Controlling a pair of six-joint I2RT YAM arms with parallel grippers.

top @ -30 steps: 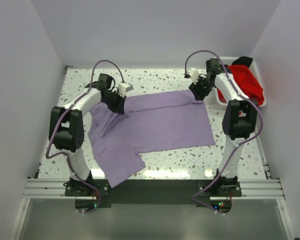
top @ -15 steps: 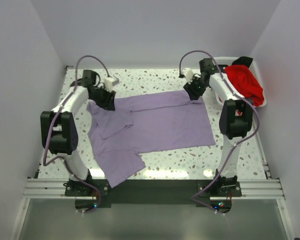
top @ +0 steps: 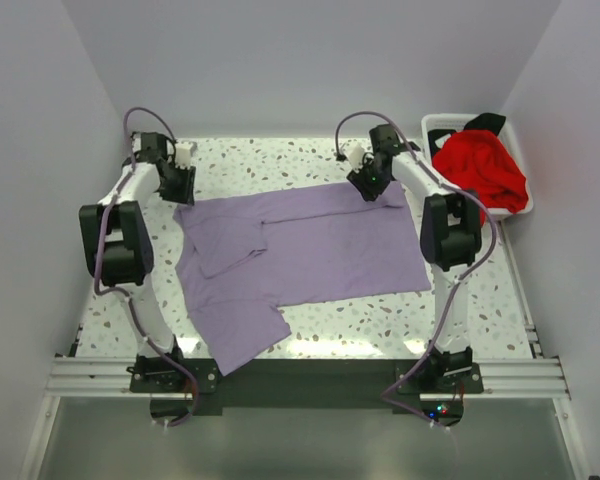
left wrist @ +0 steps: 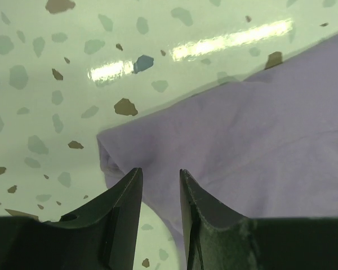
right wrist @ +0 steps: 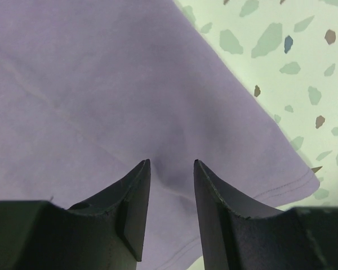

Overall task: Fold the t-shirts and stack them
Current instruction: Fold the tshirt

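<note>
The lavender t-shirt [top: 320, 245] lies spread over the speckled table, with one sleeve [top: 225, 245] folded onto its body. My left gripper [top: 178, 187] is at the shirt's far left corner, jaws open just above the cloth [left wrist: 259, 124]. Nothing sits between its fingertips [left wrist: 160, 171]. My right gripper [top: 368, 182] hovers at the far edge near the right corner. It is open too [right wrist: 172, 163], and the cloth [right wrist: 101, 84] puckers slightly under the tips. The red t-shirt [top: 485, 170] and a black one [top: 488, 122] lie in the basket.
The white plastic basket [top: 442, 122] stands at the back right corner of the table. White walls close in on the left, back and right. The shirt's near left part [top: 240, 335] reaches a little over the table's front edge by the arm bases.
My left gripper opened, let go of the shirt's left part and moved to the far left corner. My right gripper slid left along the far edge, its jaws narrowing a little.
</note>
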